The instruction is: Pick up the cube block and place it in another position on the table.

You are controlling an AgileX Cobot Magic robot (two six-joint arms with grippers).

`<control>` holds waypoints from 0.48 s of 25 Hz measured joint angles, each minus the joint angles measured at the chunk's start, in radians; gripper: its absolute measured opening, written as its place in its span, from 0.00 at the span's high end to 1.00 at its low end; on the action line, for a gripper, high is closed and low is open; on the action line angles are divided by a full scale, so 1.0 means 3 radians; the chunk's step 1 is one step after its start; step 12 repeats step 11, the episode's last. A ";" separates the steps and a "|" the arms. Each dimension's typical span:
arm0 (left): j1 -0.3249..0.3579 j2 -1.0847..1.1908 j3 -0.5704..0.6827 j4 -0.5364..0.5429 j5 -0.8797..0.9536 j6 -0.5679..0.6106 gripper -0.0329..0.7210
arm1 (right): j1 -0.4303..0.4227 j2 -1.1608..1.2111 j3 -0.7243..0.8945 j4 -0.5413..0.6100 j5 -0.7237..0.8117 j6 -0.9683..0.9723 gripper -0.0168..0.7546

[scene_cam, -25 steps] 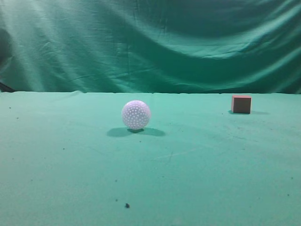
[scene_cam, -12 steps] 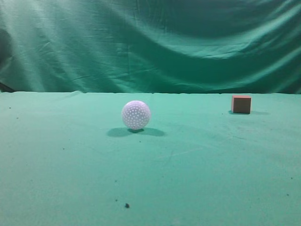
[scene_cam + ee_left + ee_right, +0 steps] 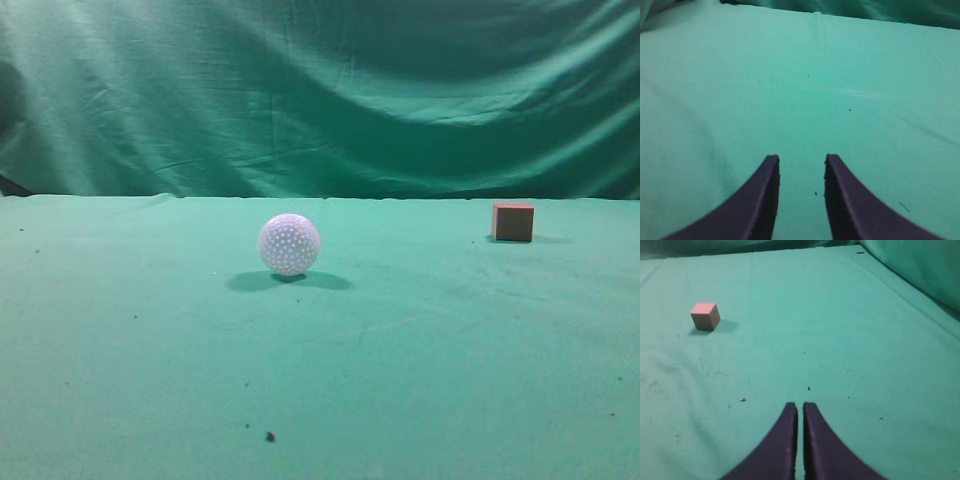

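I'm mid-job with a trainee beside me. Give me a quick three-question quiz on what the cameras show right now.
1. True or false: the cube block rests on the table, apart from the white ball.
2. Which wrist view shows the cube block? A) left B) right C) both
3. Fill in: the left gripper has a gap between its fingers, while the fingers of the right gripper are nearly ____.

Key:
1. True; in the exterior view the cube sits far right, well clear of the ball.
2. B; it lies to the upper left of that view, ahead of the gripper.
3. Touching; neither gripper holds anything.
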 joint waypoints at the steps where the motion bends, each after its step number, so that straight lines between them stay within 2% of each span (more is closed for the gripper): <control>1: 0.0000 0.0000 0.0000 0.0000 0.0000 0.0000 0.61 | 0.0000 0.0000 0.0000 0.0000 -0.0017 0.0000 0.98; 12: 0.0000 0.0000 0.0000 0.0000 0.0000 0.0000 0.61 | 0.0000 0.0000 0.0000 0.0002 -0.0038 0.0000 0.98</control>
